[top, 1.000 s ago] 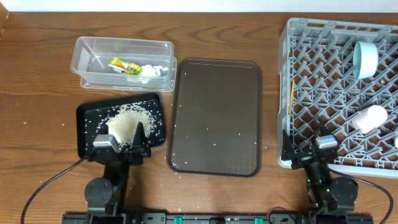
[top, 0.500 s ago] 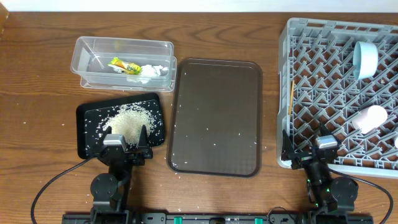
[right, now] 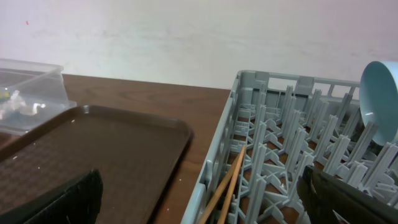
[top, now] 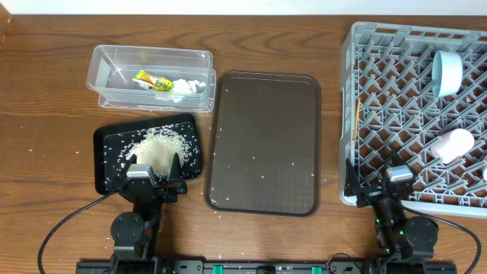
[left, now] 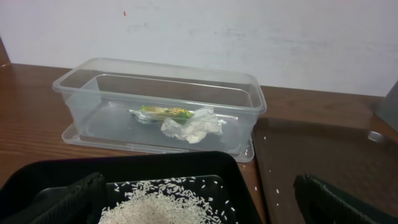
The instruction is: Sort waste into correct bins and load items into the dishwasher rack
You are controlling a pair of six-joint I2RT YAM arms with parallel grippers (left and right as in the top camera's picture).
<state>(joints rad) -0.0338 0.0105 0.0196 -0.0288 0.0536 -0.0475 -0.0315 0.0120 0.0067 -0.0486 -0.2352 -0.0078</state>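
Overhead: left pincer lowered slightly over black tray.

Matte black claws, silver wrist blocks, black cables

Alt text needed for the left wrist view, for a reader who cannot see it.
A clear plastic tub on the wooden table holds a yellow-green snack wrapper and a crumpled white tissue. In front, a black tray carries a heap of white rice, and the left claw stands open, its dark fingers at the bottom corners.
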